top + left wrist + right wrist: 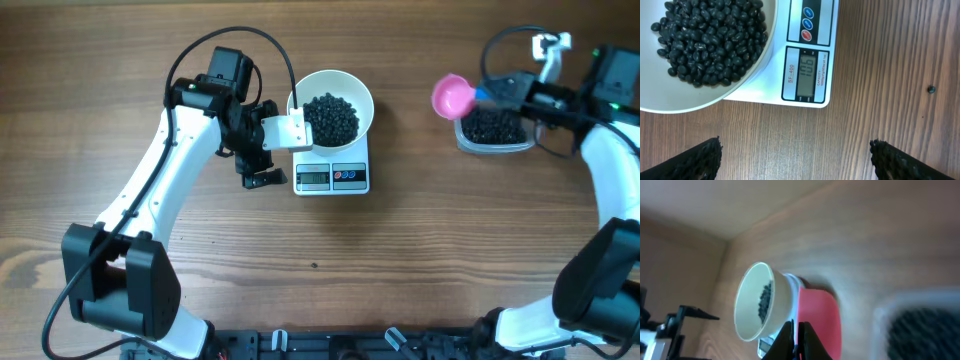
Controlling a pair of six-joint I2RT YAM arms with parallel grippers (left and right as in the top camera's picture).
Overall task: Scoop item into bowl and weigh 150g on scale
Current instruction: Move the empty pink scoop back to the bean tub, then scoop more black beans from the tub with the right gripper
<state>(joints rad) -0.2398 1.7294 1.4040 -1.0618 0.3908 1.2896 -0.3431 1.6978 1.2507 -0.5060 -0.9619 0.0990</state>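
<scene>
The round plain white bowl [335, 80] sits on the small flat white rectangular kitchen scale [332, 177], and a dark heap of small glossy black beans [330, 118] already lies in it. In the left wrist view the scale's grey display appears to read 106. By my judgement the weighing is well under way but short of the 150 g asked for. More beans have to go in, probably a scoop or two, with the last one added sparingly.

The small pink scoop with a blue handle [453, 95] hangs above the wooden worktop [420, 230], just beside the clear rounded-rectangular plastic tub [495, 149] and well apart from the bowl. From overhead its cup looks empty, so a fresh load seems to be the step in hand. The right gripper [503, 92] has its jaws together, clamped on the scoop's handle. The tub holds plenty of beans, so supply is no limit.

The left gripper [797, 162] hovers just beside the scale, on its display side. Its jaws are wide apart with only bare wood between them. One stray bean [931, 90] lies on the worktop, apart from the scale.
</scene>
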